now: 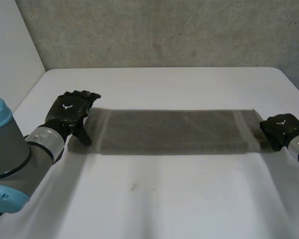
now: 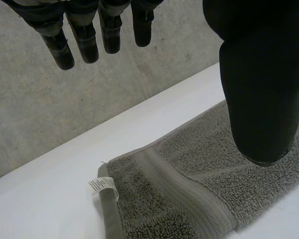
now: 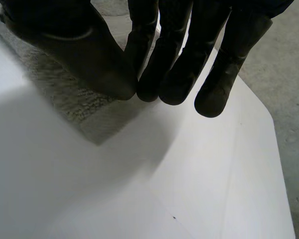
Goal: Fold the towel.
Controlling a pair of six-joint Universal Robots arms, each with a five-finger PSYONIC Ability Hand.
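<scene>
At the left, my left arm [image 1: 20, 154], grey with light-blue caps, comes in over the flat white table [image 1: 164, 199]. My left hand [image 1: 70, 113] sits at the left short end of the long grey terry towel [image 1: 174, 132]. That hand is wide open: in my left wrist view its fingers [image 2: 84, 40] are straight, spread well away from the thumb, and hold nothing. The rough grey concrete wall [image 2: 50, 114] stands behind them. My thumb points down over the towel's left end (whether its tip touches the pile I cannot tell). Below my fingertips lies one corner of the towel, and a small white printed label [image 2: 102, 185] sticks out from its edge beside a flat woven band. Moving right, the towel lies flat across the middle of the table as a narrow strip, its long sides running from one hand to the other. It has a paler woven band near each short end. At the far right, my right hand [image 1: 281, 127] is at the towel's right short end, partly over its edge. In my right wrist view a corner of the towel [image 3: 74, 107] lies flat on the table just under that hand. Whether the hand grips the cloth or merely hangs above it, I cannot tell.
</scene>
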